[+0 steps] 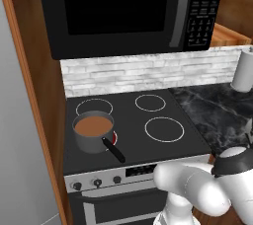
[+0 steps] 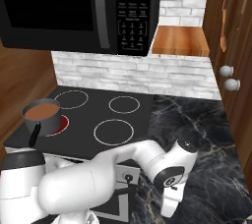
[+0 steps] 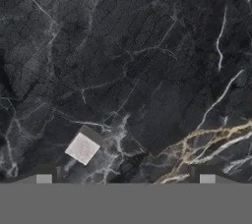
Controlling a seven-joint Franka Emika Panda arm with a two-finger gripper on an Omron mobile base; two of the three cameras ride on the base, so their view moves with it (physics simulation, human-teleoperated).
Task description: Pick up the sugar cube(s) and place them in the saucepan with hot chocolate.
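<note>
Reaching down over the dark marble counter (image 3: 147, 61) to the right of the stove (image 1: 133, 125), the arm looks to be in the approach step, before any sugar cube has been picked up. In the hand view one small white sugar cube (image 3: 82, 147) lies flat on the counter, nearer the left finger tip (image 3: 44, 179) than the right one, and apart from both. The gripper (image 3: 125, 179) is spread wide, its tips far apart at the bottom of that view, with nothing between them and nothing touching them. The next move, as I judge it, calls for shifting the hand sideways so the cube sits midway between the tips, then lowering and pinching it squarely on two opposite faces; a cube this small could slide or tip on the smooth stone if caught off-centre. The saucepan (image 1: 93, 131) with its brown drink stands on the front left burner, handle (image 1: 113, 150) pointing toward the front edge, well apart from the cube, so a long carry leftward over the stove remains
</note>
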